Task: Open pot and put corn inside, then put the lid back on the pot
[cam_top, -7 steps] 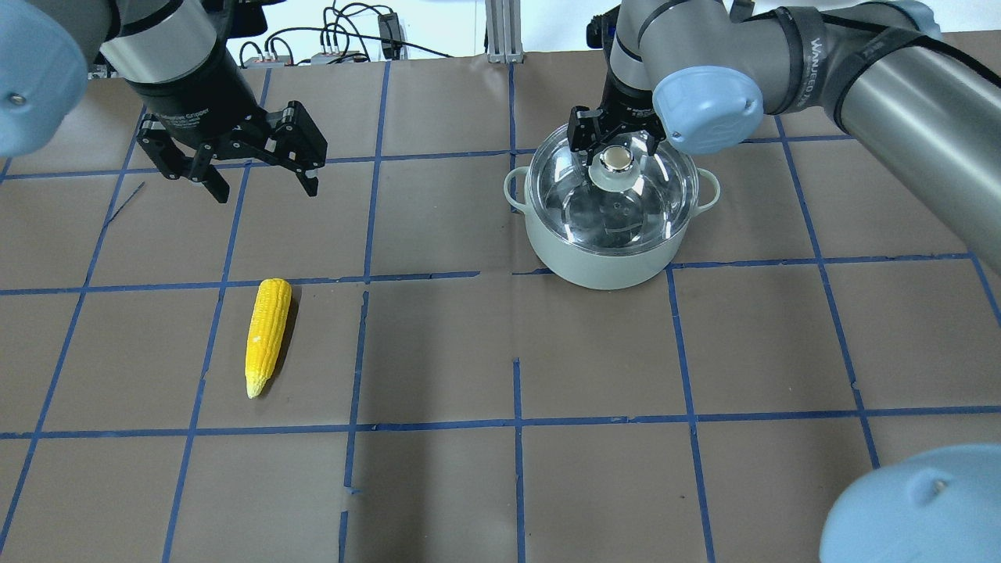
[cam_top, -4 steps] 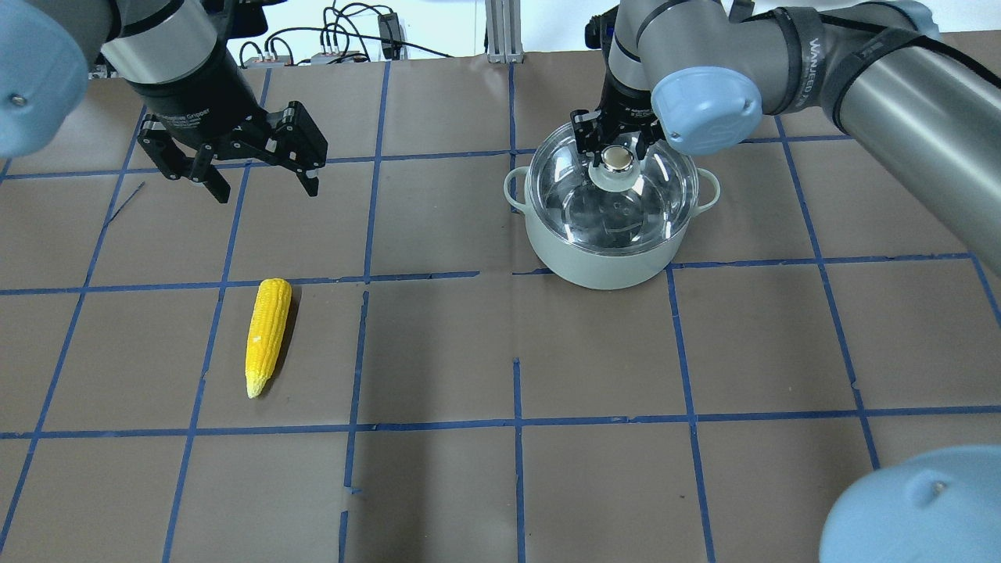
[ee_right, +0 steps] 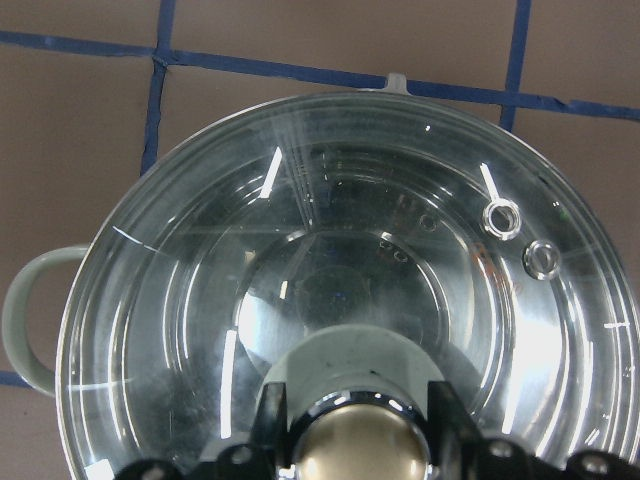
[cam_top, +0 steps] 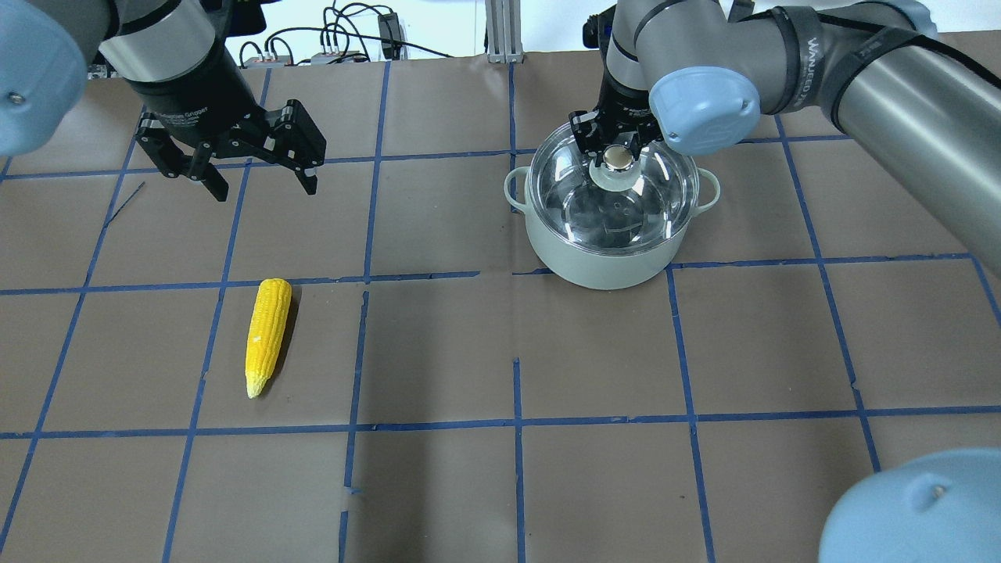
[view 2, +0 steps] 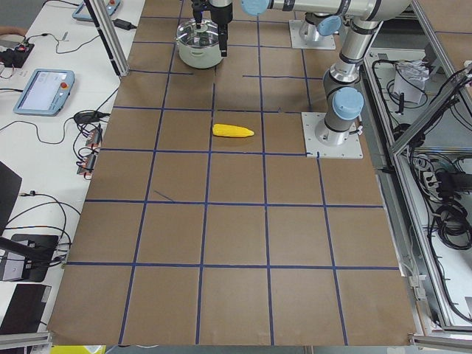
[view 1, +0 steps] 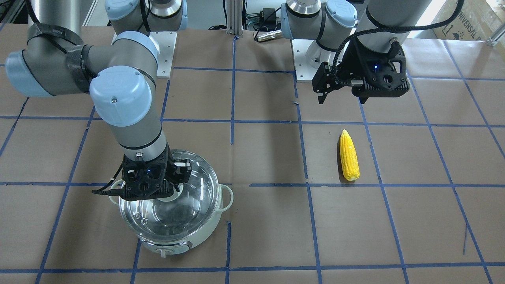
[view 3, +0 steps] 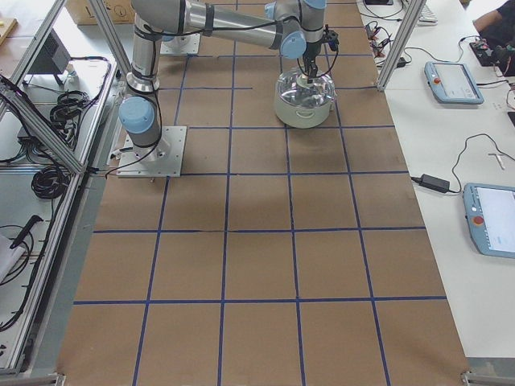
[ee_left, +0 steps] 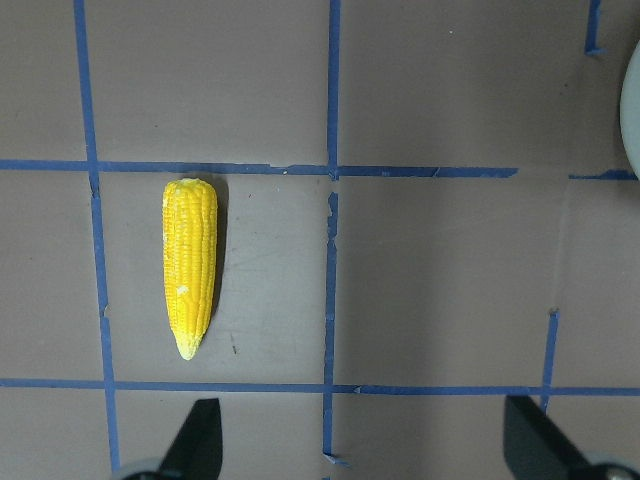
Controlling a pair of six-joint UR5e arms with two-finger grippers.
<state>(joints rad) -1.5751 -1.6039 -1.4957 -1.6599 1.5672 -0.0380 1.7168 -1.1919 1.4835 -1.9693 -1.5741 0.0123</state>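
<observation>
The pale mint pot (cam_top: 594,266) stands at the table's far right with the clear glass lid (cam_top: 653,199) seated on it. My right gripper (cam_top: 618,150) is down over the lid, fingers closed against both sides of the beige knob (ee_right: 360,445). The pot's loop handle (ee_right: 25,320) shows in the right wrist view. The yellow corn (cam_top: 267,335) lies flat on the left half of the table, tip toward me; it also shows in the left wrist view (ee_left: 190,263). My left gripper (cam_top: 266,188) hangs open and empty, above the table, beyond the corn.
Brown paper with a blue tape grid covers the table (cam_top: 516,469). Cables and connectors (cam_top: 344,39) lie along the far edge. The right arm's elbow (cam_top: 704,98) hangs beside the pot. The arm base plates (view 1: 165,51) sit at the robot's side.
My right gripper's fingers have drawn in around the lid's knob. The lid stays on the pot. The left gripper and the corn have barely moved.
</observation>
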